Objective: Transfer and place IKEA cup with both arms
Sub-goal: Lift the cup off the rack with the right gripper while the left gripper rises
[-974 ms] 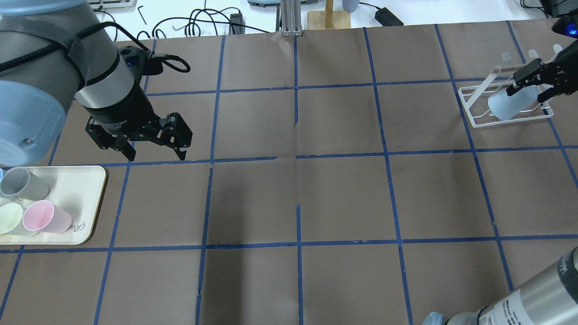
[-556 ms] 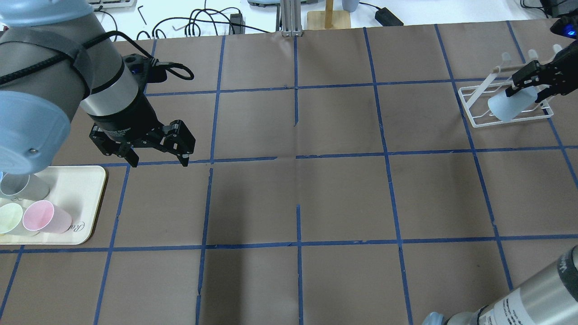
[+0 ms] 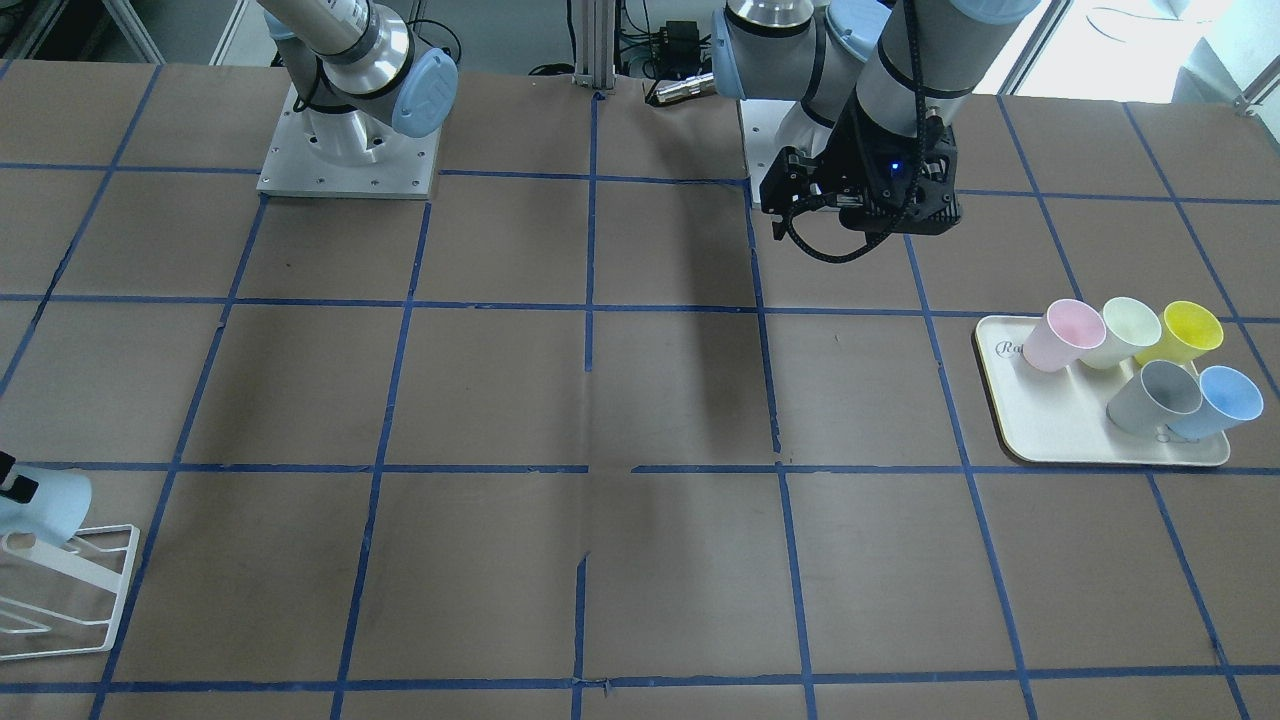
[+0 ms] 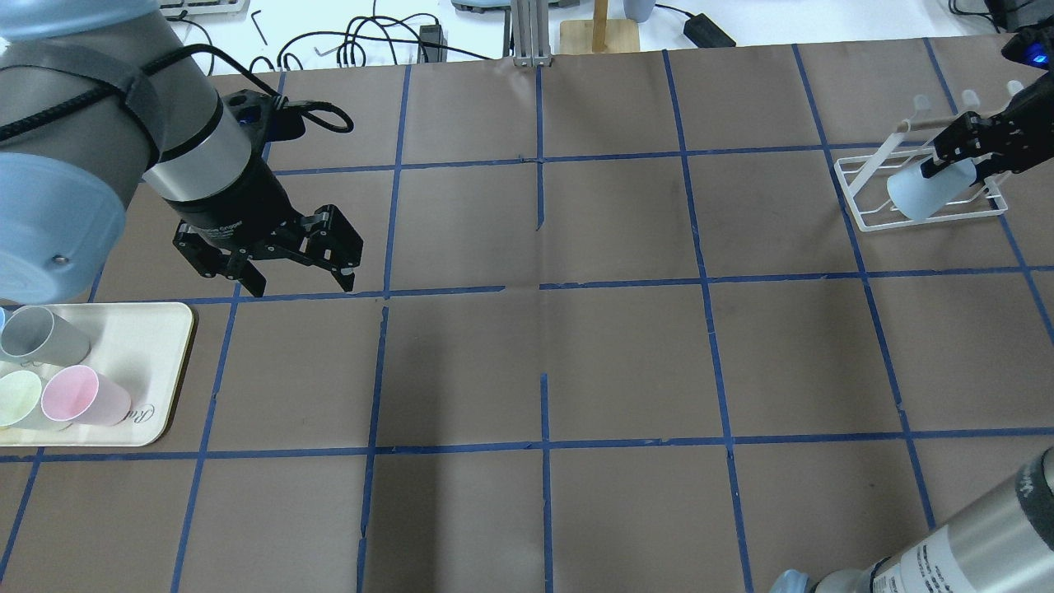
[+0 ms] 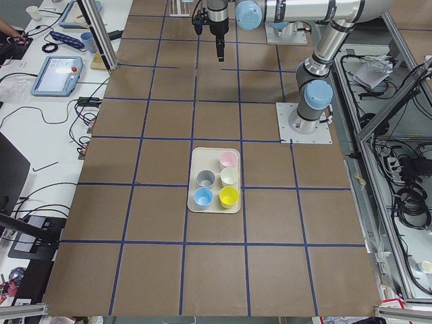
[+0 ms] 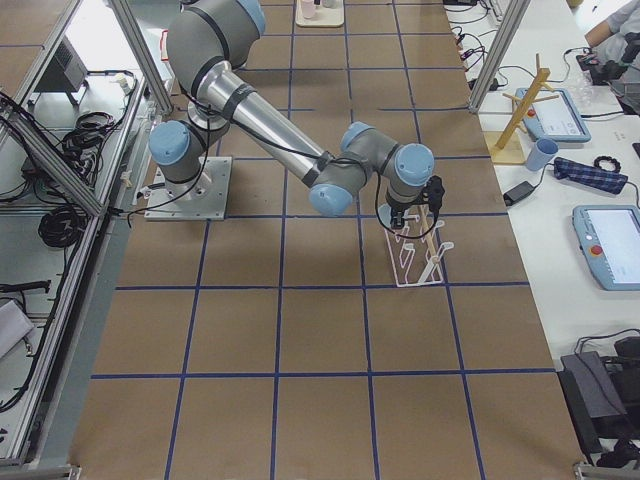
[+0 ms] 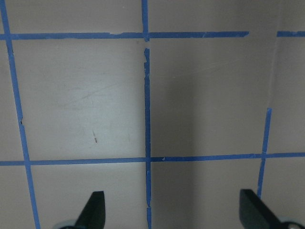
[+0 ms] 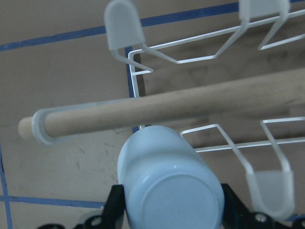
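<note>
The IKEA cup (image 4: 916,194), a light-blue tumbler, lies tilted over the white wire rack (image 4: 865,216) at the far right. My right gripper (image 4: 959,165) is closing on it. In the right wrist view the cup's base (image 8: 172,191) sits between the black fingers, just below the rack's wooden bar (image 8: 200,106). The cup also shows at the left edge of the front view (image 3: 48,503). My left gripper (image 4: 300,287) is open and empty above bare table, right of the tray; its fingertips (image 7: 95,205) frame only the mat.
A cream tray (image 4: 156,346) at the left edge holds several cups: pink (image 4: 82,397), grey (image 4: 43,333), pale green (image 4: 16,399), yellow (image 3: 1190,330) and a second light-blue one (image 3: 1225,400). Cables and a wooden stand (image 4: 599,33) lie beyond the far edge.
My left gripper has drifted a little to the right, still open. My right gripper has shifted slightly with the cup at the rack.
</note>
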Robot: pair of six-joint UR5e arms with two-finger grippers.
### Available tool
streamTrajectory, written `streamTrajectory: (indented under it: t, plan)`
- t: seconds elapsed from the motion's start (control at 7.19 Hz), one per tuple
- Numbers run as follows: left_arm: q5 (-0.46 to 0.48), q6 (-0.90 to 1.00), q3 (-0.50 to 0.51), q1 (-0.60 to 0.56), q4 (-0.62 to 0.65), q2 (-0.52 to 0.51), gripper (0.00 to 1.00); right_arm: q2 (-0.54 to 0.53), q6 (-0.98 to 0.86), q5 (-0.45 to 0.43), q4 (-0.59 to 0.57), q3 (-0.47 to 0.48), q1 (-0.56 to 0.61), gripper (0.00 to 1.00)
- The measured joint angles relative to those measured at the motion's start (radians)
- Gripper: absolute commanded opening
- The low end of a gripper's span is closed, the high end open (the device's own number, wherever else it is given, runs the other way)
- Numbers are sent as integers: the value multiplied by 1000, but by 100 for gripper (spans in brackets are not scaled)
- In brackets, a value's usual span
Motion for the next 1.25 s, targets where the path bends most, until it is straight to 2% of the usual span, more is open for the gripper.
streamTrajectory:
  t: [0.14,0.42,0.56,0.97,1.25]
  plan:
    - [-35,0,3,2,11,-2,100,-5,-1,-7,3,-8,0,35]
    - [-215,-3,4,17,37,2,100,-43,-5,-14,13,-19,0,29]
    - [-349,-5,4,44,44,4,100,-78,-7,-20,22,-20,0,26]
    - [-828,-1,-21,152,37,-2,100,-197,-71,-85,51,-41,4,13]
    - [-1100,1,-90,167,40,-4,100,-254,-82,-83,91,-36,36,14]
